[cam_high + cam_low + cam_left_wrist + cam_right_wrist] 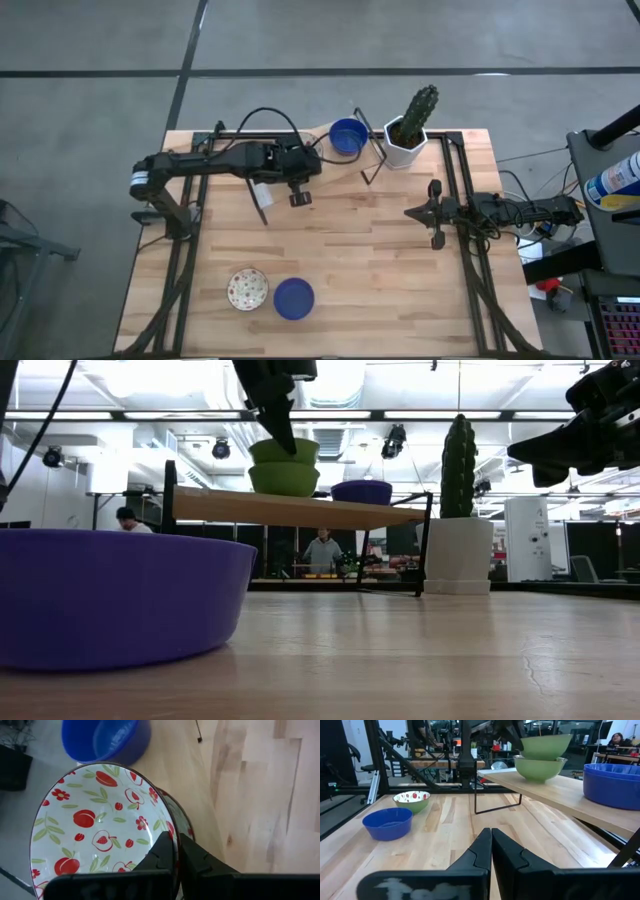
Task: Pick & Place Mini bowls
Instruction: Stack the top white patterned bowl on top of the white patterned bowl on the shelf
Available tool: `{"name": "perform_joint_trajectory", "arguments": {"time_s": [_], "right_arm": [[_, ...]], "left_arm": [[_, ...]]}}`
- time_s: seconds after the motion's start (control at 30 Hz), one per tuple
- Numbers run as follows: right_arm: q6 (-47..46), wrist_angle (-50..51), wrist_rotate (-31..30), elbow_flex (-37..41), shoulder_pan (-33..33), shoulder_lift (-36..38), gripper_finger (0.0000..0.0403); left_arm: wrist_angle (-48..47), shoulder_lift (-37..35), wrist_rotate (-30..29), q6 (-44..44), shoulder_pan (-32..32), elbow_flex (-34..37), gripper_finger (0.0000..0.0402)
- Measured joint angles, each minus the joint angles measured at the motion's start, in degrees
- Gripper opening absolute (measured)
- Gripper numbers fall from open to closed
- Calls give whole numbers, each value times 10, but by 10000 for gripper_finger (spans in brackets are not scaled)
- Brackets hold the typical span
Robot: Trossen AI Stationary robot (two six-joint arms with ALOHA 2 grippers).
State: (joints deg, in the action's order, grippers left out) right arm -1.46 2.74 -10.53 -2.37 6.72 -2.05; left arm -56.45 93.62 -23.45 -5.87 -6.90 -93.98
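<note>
Bowls are scattered in two spots right now. Up on the raised wooden shelf [555, 787] at the back of the table, the left gripper [175, 852] has its fingers pinched on the rim of a patterned bowl [100, 827], cream inside with red fruit and green leaves, one finger inside the rim and one outside. From the right wrist and low views that bowl looks green on the outside and sits on top of a second green-sided bowl [540, 767] resting on the shelf, so it's stacked or just above it, can't quite tell if they're touching. A blue bowl [347, 137] sits on the same shelf just beside them, toward the cactus in its white pot [408, 135].

Down at the front of the table [380, 260], well apart from both arms, there's another patterned bowl [248, 289] with a blue bowl [293, 298] right next to it.

The right gripper [491, 845] is hanging near the right edge of the table, fingers pressed together on nothing, well away from every bowl.
</note>
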Motion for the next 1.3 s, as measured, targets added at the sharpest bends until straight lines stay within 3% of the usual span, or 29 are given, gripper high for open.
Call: {"name": "perform_joint_trajectory", "arguments": {"time_s": [0.97,1.3], "right_arm": [[1,0,0,0,0,0,9],[0,0,0,0,0,0,8]], "left_arm": [[-10,3,-4,20,-2,5,5],[-14,3,9,18,-2,6,53]]}}
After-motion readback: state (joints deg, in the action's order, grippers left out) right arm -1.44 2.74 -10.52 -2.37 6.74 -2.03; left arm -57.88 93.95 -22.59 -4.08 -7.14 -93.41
